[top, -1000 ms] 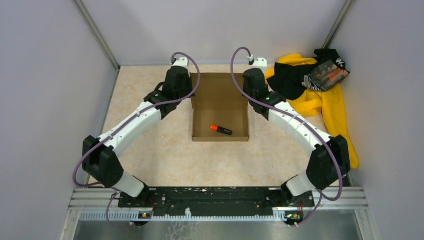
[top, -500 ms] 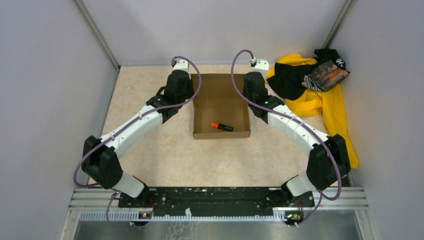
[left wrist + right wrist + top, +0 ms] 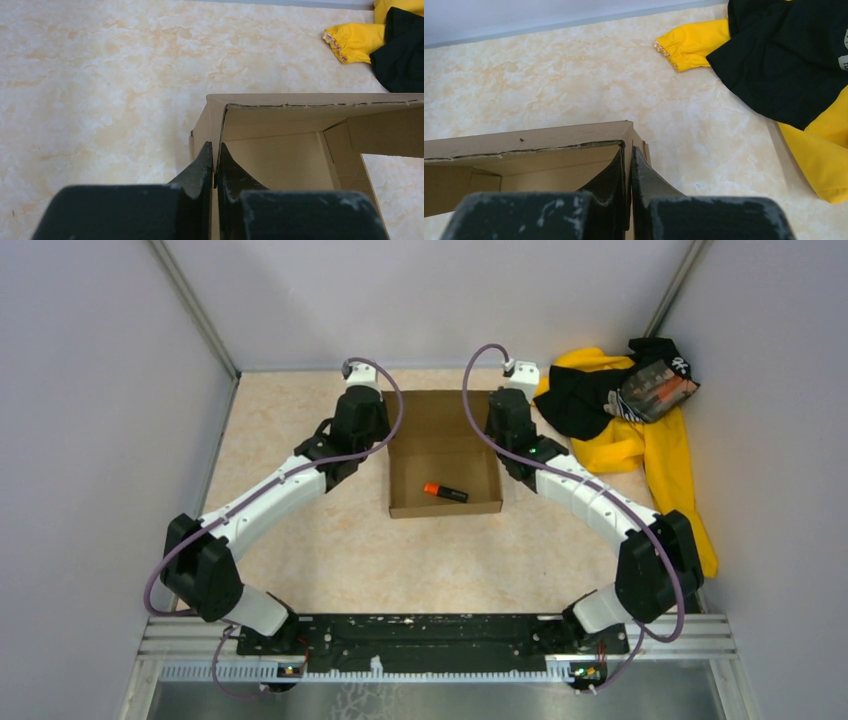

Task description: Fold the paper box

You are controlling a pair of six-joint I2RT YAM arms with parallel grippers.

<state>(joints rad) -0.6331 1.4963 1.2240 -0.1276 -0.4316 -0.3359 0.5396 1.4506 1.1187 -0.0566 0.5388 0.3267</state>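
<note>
Left pincer (image 3: pixel 214 152) and right pincer (image 3: pixel 628 155) clamp opposite wall edges of the paper box (image 3: pixel 440 452).

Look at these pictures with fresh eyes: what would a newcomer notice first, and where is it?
An open brown cardboard box sits in the middle of the table, with the left gripper and right gripper each pinching one of its side walls. A small orange-and-black pen lies inside it. A bright yellow-and-black pile of clothes fills the far right corner.
</note>
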